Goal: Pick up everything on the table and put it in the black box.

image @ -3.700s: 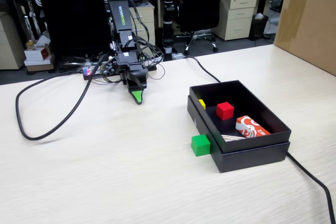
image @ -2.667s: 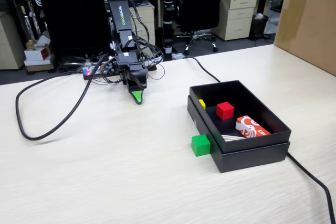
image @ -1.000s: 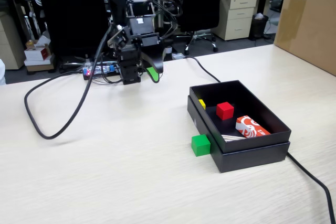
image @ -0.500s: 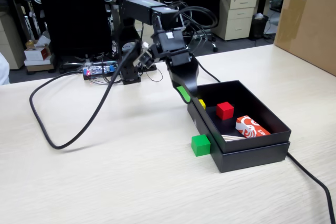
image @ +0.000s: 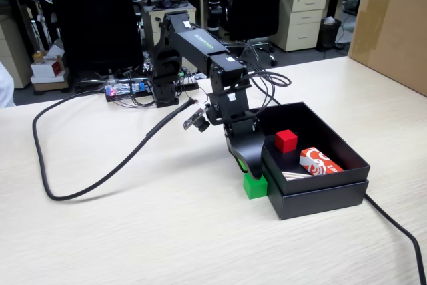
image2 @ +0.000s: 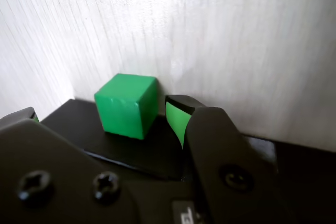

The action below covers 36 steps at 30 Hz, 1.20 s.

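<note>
Gripper (image2: 105, 116) status: your jaws stand wide apart, one green-padded tip showing at the right of the green cube (image2: 127, 105) in the wrist view and the other just peeking at the far left edge, with the cube lying between them and not gripped; whether either pad touches it cannot be told. In the fixed view, you have the gripper (image: 244, 166) reaching down directly over the green cube (image: 254, 185), which sits on the table (image: 133, 231) just beside the near-left wall of the black box (image: 320, 195), touching it or nearly so. That wall stands close on the cube's right and leaves little room for a jaw on that side. Inside the box lie a red cube (image: 286, 140) and a red-and-white packet (image: 319, 161). A thick black cable (image: 87, 185) loops across the table to the left of your arm, well apart from the cube. A brown carton (image: 390, 28) stands at the far right.
</note>
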Each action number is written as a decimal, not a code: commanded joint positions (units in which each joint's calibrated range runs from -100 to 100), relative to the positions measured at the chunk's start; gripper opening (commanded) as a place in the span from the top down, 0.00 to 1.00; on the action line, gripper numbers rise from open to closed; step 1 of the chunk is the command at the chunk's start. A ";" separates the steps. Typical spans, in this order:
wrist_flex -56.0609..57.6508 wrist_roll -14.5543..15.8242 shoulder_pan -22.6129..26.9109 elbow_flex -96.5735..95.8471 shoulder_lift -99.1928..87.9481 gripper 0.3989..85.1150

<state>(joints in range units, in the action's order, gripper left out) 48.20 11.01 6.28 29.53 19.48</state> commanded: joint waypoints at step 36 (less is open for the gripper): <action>14.82 -0.05 6.64 16.16 -22.52 0.99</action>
<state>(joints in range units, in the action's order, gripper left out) 63.30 11.84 12.09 41.31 -6.80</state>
